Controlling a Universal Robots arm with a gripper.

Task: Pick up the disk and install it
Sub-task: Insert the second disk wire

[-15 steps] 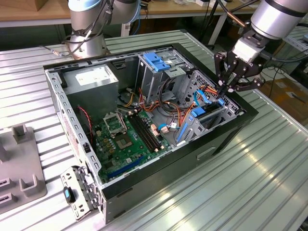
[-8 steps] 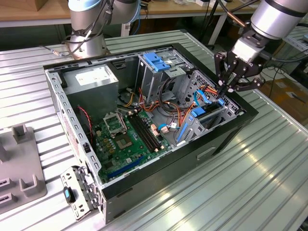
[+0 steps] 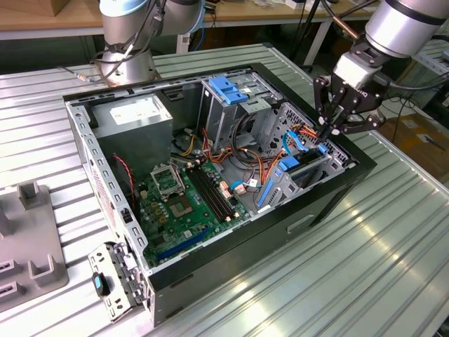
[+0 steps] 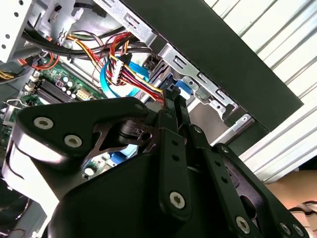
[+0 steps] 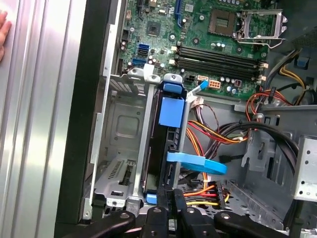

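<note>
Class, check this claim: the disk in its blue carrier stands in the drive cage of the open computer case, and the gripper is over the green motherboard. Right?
Not quite. In the exterior view the gripper is over the drive cage, at the disk, not over the motherboard. The rest holds.

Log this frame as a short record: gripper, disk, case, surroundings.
gripper: gripper low over the drive bay at the exterior view's right end of the case, fingers close together at the disk's end
disk: disk in its blue carrier, standing on edge in the metal drive cage
contact: touching or just above, cannot tell
case: open computer case, motherboard exposed
cables: blue flat cable and red-yellow wire bundle beside the disk
support: ribbed metal table
</note>
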